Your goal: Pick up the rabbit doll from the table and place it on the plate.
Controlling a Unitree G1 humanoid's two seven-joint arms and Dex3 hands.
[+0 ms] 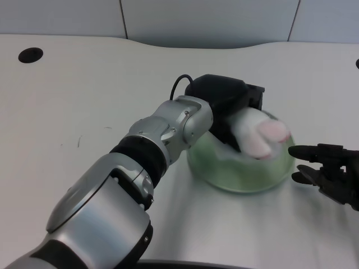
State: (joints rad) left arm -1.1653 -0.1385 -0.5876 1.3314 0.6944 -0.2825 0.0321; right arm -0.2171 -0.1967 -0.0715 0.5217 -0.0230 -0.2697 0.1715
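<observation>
So the left hand (230,109) is out over the green plate (224,171), and it's got the rabbit doll (259,134) wrapped up in its black fingers. The doll is white and fluffy with pink patches at the end sticking out toward the right, and that end pokes past the hand, pointing a bit down and to the right. It sits right above the plate's middle-to-right area; can't tell if the doll is actually touching the plate surface yet or just hanging over it, since the hand and the doll itself hide the spot underneath.

The plate is a greenish thing sitting on the white counter (84,101), roughly center-right. The silver left forearm (168,131) runs up diagonally from the bottom left and covers the plate's left edge. There's a black cable (178,85) looping out behind the wrist.

Over on the far right the right hand (331,171) is parked on the counter just beside the plate's right rim, fingers pointing left toward it, not touching the doll.

Also a dark round hole (30,55) in the counter at the upper left, well away from everything. Grey wall panels (207,19) along the back.
</observation>
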